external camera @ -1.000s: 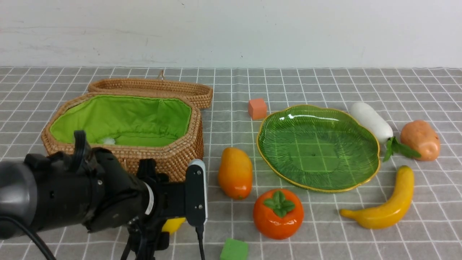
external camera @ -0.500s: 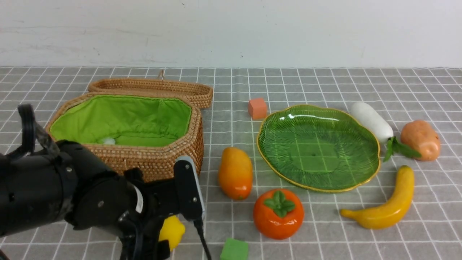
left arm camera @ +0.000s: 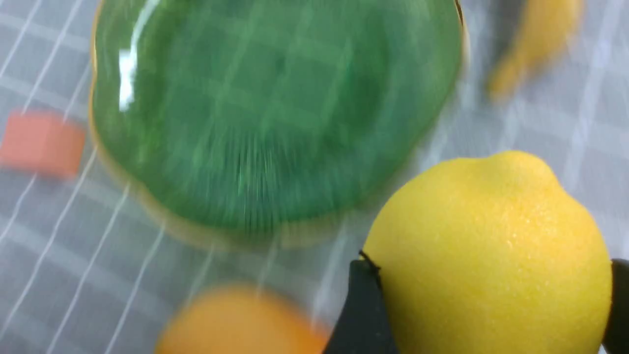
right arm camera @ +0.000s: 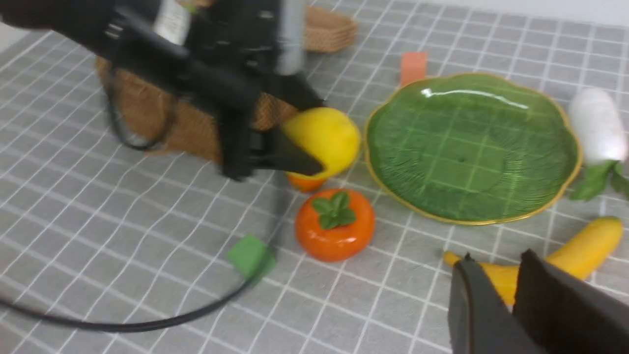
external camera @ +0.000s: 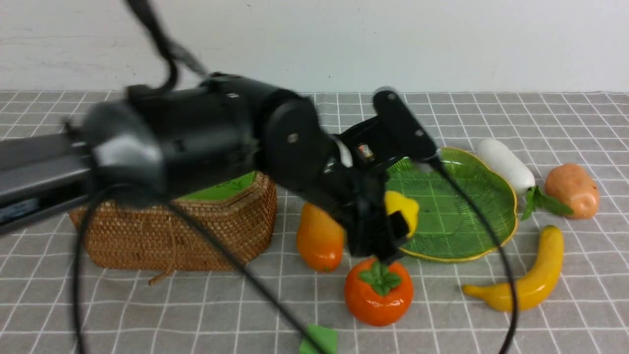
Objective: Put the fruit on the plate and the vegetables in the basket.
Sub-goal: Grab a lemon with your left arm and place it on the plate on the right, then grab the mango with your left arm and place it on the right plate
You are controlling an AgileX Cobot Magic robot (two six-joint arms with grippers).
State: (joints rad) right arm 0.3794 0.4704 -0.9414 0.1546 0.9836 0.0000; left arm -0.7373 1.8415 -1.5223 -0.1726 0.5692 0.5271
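Note:
My left gripper [external camera: 399, 216] is shut on the yellow lemon [external camera: 404, 205] and holds it in the air over the near left rim of the green plate [external camera: 457, 196]. The lemon [left arm camera: 491, 246] fills the space between both fingers. On the cloth lie the mango [external camera: 319, 241], the persimmon [external camera: 378, 292] and the banana [external camera: 528, 280]. The white radish [external camera: 506, 164] and the potato [external camera: 572, 189] lie right of the plate. The basket [external camera: 177, 236] is partly hidden behind the left arm. My right gripper [right arm camera: 496, 255] hovers outside the front view, its fingers slightly apart and empty.
A green cube [external camera: 319, 339] lies at the front edge, with the arm's black cable running past it. An orange cube [right arm camera: 413, 66] sits behind the plate's left side. The left arm spans the scene from the left to the plate.
The left arm has lifted the lemon from the front left of the table and swung it right and forward, up to the plate's rim. The other pieces have not moved.

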